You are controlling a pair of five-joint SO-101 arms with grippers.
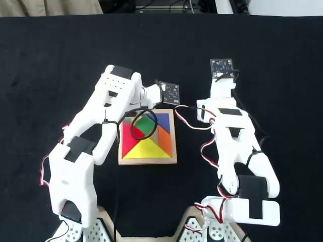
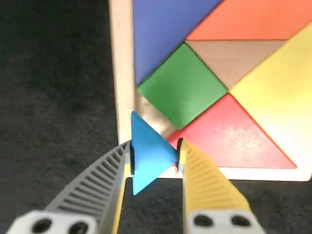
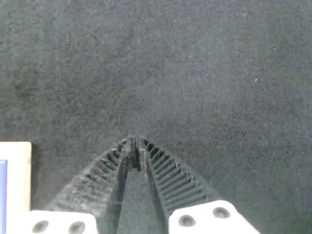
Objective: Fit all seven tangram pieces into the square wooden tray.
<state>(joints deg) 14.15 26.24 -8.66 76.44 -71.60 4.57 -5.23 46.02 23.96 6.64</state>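
Left gripper (image 2: 154, 150), its fingers clamped on the long edge and opposite corner of a small blue triangle (image 2: 146, 163), hovers at the rim of the square wooden tray (image 2: 122, 73), which sits mid-way across the black table (image 1: 50, 50). Inside the tray lie a yellow triangle (image 2: 278, 92), a red triangle (image 2: 229, 139), a dark blue piece (image 2: 165, 29), an orange piece (image 2: 253, 19) and a green square (image 2: 183, 90). Whether the tan triangle (image 2: 234, 56) is a piece or bare floor cannot be told. The held triangle's tip points at a bare wedge between rim, green square and red triangle. It looks light, thin and stiff, with smooth painted faces likely to slip, so an edge grip near its middle seems soundest. The right gripper (image 3: 134, 146), fingers together on nothing, hangs over the cloth just off the tray.
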